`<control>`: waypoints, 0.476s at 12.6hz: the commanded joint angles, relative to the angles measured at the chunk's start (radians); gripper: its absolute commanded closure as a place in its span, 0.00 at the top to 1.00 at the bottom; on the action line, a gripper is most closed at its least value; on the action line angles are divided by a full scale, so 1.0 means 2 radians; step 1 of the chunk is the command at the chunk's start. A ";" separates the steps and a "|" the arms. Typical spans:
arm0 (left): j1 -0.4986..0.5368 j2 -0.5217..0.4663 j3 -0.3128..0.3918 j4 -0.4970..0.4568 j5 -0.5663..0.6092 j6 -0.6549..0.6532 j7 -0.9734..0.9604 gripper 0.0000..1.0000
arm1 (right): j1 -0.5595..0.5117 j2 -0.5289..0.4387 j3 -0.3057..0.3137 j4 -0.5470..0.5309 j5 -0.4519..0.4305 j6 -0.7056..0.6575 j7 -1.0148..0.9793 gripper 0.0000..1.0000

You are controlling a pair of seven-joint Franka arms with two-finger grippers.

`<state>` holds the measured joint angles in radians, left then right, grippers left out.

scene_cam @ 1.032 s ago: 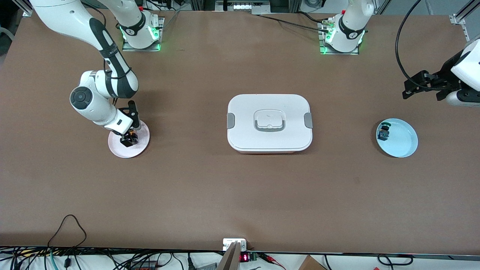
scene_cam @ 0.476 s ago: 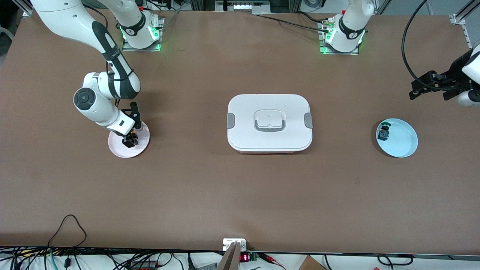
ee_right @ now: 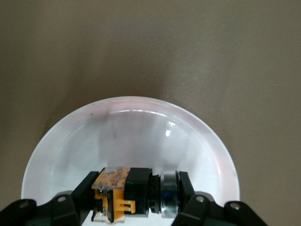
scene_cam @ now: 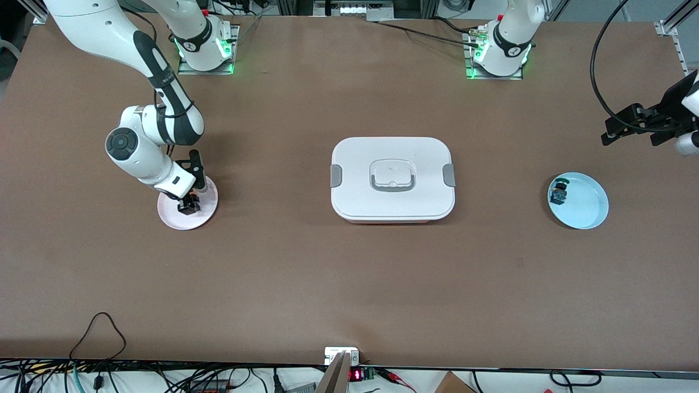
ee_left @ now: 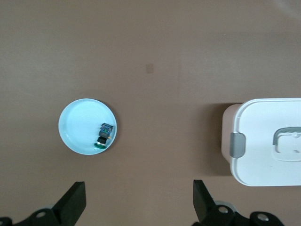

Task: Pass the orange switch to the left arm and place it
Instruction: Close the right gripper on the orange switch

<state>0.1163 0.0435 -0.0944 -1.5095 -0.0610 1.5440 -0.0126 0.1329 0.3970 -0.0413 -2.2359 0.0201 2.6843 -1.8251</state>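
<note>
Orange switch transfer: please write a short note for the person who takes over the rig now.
Right gripper: shut on the orange switch, down in the pink plate at the right arm's end of the table.
Left gripper: open, empty, waiting in the air at the left arm's end, near the blue plate.
Blue plate holds a green switch.
Box: mid-table between the plates, lid on.
Done: switch gripped.
Left: lift it, pass it to the left gripper clear of the box, then set it down, probably on the blue plate.
</note>
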 commanded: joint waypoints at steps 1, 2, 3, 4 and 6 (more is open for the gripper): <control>0.028 -0.003 0.000 0.007 -0.054 -0.007 0.009 1.00 | -0.001 -0.043 0.001 0.011 0.008 -0.064 -0.008 0.00; 0.038 -0.002 0.000 0.007 -0.070 -0.006 0.010 1.00 | -0.003 -0.058 0.001 0.022 0.009 -0.102 -0.008 0.00; 0.040 -0.002 0.000 0.006 -0.074 -0.006 0.010 1.00 | -0.004 -0.076 -0.002 0.037 0.010 -0.150 -0.007 0.00; 0.039 -0.002 -0.001 0.006 -0.072 -0.006 0.010 1.00 | -0.004 -0.096 -0.005 0.054 0.011 -0.200 -0.006 0.00; 0.036 -0.002 -0.007 0.005 -0.067 -0.008 0.011 1.00 | -0.006 -0.135 -0.010 0.091 0.011 -0.297 0.014 0.00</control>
<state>0.1891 0.0435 -0.0967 -1.5086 -0.1827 1.5439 -0.0078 0.1303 0.2056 -0.0555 -2.0973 0.0277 2.2303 -1.8196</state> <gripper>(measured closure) 0.000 0.273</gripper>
